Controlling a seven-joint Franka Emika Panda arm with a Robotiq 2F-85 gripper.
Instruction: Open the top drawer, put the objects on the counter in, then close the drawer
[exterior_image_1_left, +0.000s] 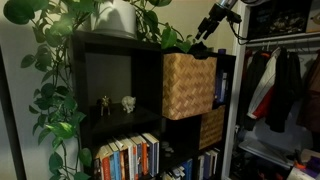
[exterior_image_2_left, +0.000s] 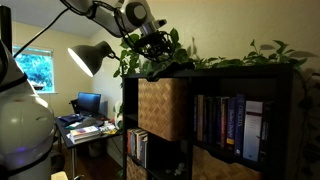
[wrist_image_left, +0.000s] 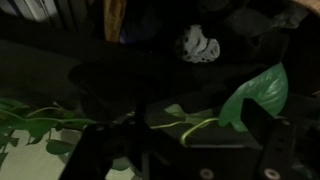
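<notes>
The top drawer (exterior_image_1_left: 188, 85) (exterior_image_2_left: 162, 108), a light tan wicker bin, sticks out a little from the dark bookshelf in both exterior views. My gripper (exterior_image_1_left: 205, 45) (exterior_image_2_left: 155, 45) hangs just above the drawer's top edge, among plant leaves on top of the bookshelf (exterior_image_1_left: 110, 38) (exterior_image_2_left: 235, 68). The wrist view is very dark. My gripper (wrist_image_left: 185, 150) is open there, its fingers (wrist_image_left: 272, 150) wide apart with only a green vine between them. A small white spotted object (wrist_image_left: 200, 47) lies apart, beyond the fingers. I cannot tell whether it is inside the drawer.
A trailing plant (exterior_image_1_left: 60, 70) (exterior_image_2_left: 240, 55) covers the top of the bookshelf and hangs down the shelf's side. Two figurines (exterior_image_1_left: 117, 103) stand in the cubby beside the drawer. A darker woven bin (exterior_image_1_left: 212, 126) sits below, books (exterior_image_1_left: 130, 155) (exterior_image_2_left: 225, 120) fill other cubbies. A desk lamp (exterior_image_2_left: 95, 55) stands nearby.
</notes>
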